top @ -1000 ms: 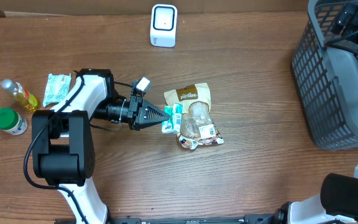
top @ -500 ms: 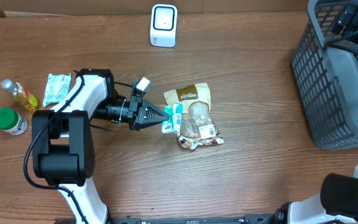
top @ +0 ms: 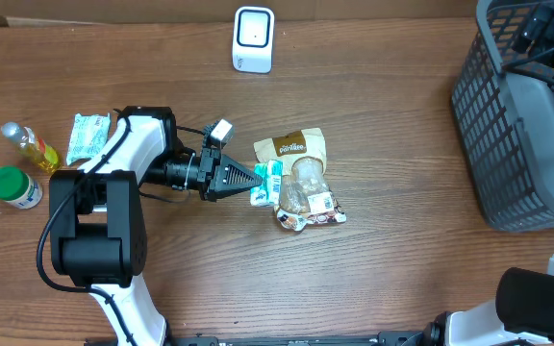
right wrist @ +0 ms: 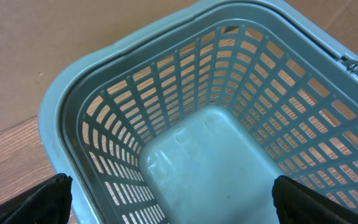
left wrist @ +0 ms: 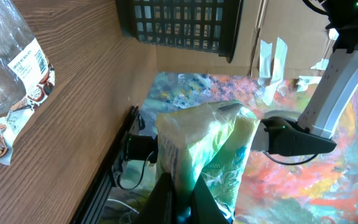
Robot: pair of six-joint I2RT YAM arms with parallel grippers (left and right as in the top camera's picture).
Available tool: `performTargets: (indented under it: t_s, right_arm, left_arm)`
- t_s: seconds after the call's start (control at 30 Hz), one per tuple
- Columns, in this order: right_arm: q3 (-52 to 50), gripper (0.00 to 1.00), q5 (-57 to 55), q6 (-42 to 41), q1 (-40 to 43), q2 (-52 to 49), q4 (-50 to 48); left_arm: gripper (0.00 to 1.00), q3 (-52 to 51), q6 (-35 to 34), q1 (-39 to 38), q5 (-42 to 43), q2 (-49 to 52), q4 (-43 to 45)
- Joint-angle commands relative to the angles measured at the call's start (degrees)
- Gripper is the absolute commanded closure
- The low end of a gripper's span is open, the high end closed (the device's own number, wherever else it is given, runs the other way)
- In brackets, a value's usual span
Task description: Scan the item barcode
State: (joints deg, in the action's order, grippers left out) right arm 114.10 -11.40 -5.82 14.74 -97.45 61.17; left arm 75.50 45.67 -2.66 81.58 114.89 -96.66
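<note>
Overhead: left gripper (top: 261, 181) is shut on the edge of a small green packet (top: 270, 182), which is held well above the table (top: 402, 279), seen against the left side of a clear bag (top: 308, 197) and just below a brown pouch (top: 294, 147). My read: the grip is on 1 edge so the faces stay free for the barcode. The scanner (top: 253, 39) stands well apart at the far edge, window up, so the item has to be carried there, printed face toward it. 3 more items sit left of the arm: a bottle (top: 29, 146), a green-lidded jar (top: 14, 187), a white-green pouch (top: 88, 137), likely queued. Left wrist: the fingers meet at the packet's near end, and the film bunches up above them, so it's a soft, crinkly hold. It could fold over the code or slip. No barcode visible on this side. The clear bag sits lower down on the wood. Right wrist: right gripper (right wrist: 173, 202) hangs over the basket (right wrist: 61, 118), jaws spread wide, nothing in them. It looks parked there out of the way. The basket interior shows no items.
</note>
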Motion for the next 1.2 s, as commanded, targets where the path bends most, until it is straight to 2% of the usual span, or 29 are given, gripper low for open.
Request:
performTargets:
  t_s: [0.0,0.8,1.17]
  right_arm:
    - [1.0,0.0,-0.6,-0.2,0.0,0.5,-0.2]
    - [1.0,0.0,-0.6,-0.2,0.0,0.5,-0.2]
    - [1.0,0.0,-0.6,-0.2,0.0,0.5,-0.2]
  left_arm:
    - [0.96,0.8,2.0,-0.4,-0.1,0.8,-0.2]
    - [0.96,0.8,1.9,-0.4,0.1,0.8,2.5]
    - [0.96,0.8,1.9,-0.4,3.1,0.8,3.3]
